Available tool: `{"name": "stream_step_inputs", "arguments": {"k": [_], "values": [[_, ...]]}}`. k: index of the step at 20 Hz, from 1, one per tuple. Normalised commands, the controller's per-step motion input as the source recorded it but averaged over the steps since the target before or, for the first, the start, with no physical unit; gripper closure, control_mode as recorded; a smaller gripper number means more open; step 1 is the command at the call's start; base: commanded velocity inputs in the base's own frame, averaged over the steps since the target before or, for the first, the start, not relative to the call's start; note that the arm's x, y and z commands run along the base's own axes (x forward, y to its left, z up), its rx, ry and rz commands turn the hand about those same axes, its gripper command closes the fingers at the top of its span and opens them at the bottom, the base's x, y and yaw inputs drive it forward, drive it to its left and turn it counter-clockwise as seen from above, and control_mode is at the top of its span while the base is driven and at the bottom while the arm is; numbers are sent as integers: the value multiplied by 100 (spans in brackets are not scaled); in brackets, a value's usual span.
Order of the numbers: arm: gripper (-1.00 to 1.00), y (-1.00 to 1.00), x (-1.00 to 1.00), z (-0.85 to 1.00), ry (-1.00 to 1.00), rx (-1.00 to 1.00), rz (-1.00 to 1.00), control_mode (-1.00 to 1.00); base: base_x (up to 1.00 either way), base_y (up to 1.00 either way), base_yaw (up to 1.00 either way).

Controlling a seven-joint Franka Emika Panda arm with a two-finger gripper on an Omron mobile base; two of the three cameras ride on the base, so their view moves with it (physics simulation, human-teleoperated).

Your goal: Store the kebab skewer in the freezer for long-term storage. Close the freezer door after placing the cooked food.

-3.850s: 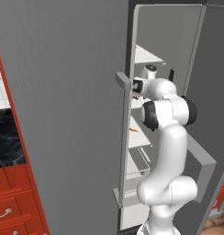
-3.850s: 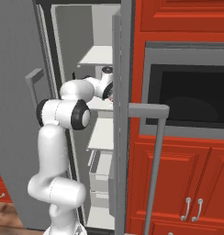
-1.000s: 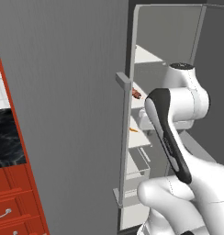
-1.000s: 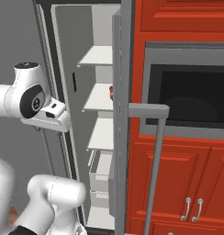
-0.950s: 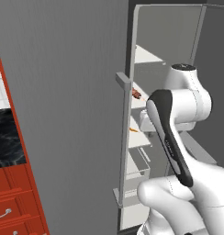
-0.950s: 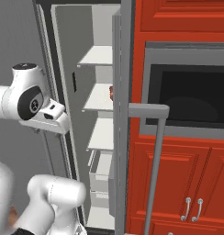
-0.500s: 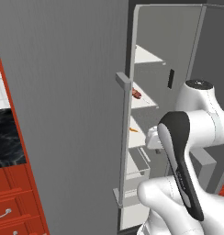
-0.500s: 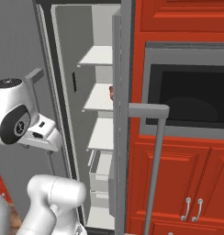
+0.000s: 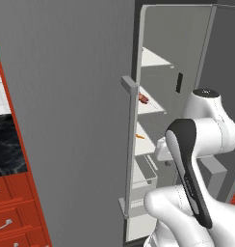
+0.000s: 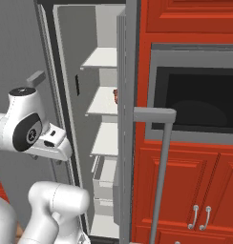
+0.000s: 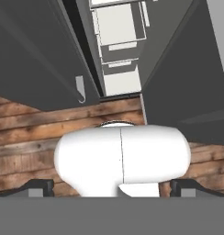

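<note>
One kebab skewer (image 9: pixel 143 99) on a shelf of the open freezer (image 9: pixel 153 144).

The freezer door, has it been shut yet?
No, the freezer door stands wide open in the right base view, with the white shelves of the freezer and the kebab skewer on one of them showing.

skewer (image 9: pixel 143 99): 1 | orange item (image 9: pixel 139 137): 1 | freezer shelves (image 10: pixel 104 57): 3 | drawers (image 10: pixel 106 177): 2 | fridge doors (image 9: pixel 71 120): 2
</note>
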Motion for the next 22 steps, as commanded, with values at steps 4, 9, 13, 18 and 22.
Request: {"name": "stream_step_inputs", "arguments": {"k": [4,9,13,18,22], "values": [[-100,0,0,0,0,0,0,-100,0,0,0],[-100,0,0,0,0,0,0,-100,0,0,0],[-100,0,-8,0,0,0,0,100,-10,0,0],[-100,0,0,0,0,0,0,100,-48,-8,0],[-100,0,0,0,0,0,0,100,-51,-12,0]]}}
